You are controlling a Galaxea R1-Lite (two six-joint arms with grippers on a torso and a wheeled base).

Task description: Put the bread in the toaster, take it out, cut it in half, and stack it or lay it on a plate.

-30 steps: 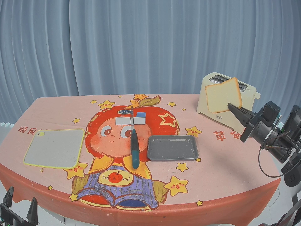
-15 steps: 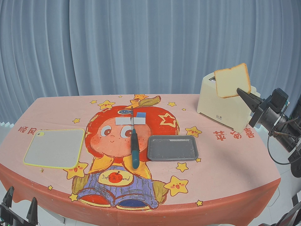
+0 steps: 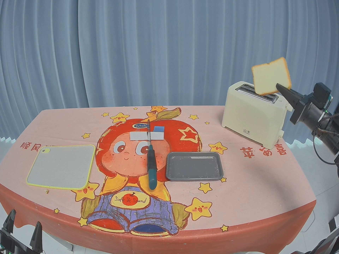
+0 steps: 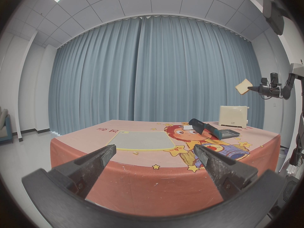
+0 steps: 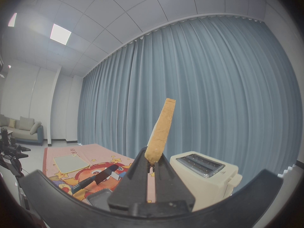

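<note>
The right gripper hangs in the air beyond the table's right edge, its two dark fingers pinched on the lower edge of the bread; the bread stands nearly upright, tilted a little, above the right end of the toaster and clear of it, touching nothing but the fingers. In the right wrist view the bread shows edge-on, its browned crust rising from between the closed tips of the gripper; the toaster sits below and apart from it, its two slots facing up.

The cream toaster stands at the far right corner of the table. The plate, a shallow grey rectangular tray, lies near the middle of the table, a little to the right; just beside it on its left lies the knife, teal handle toward the near edge, blade pointing at the far edge and resting across small white and blue blocks. The cutting board, grey with a yellow-green rim, lies flat by the left edge, well apart from the knife.

The left gripper is low before the near left corner of the table, off the tabletop; its fingers are spread wide with nothing between them.
</note>
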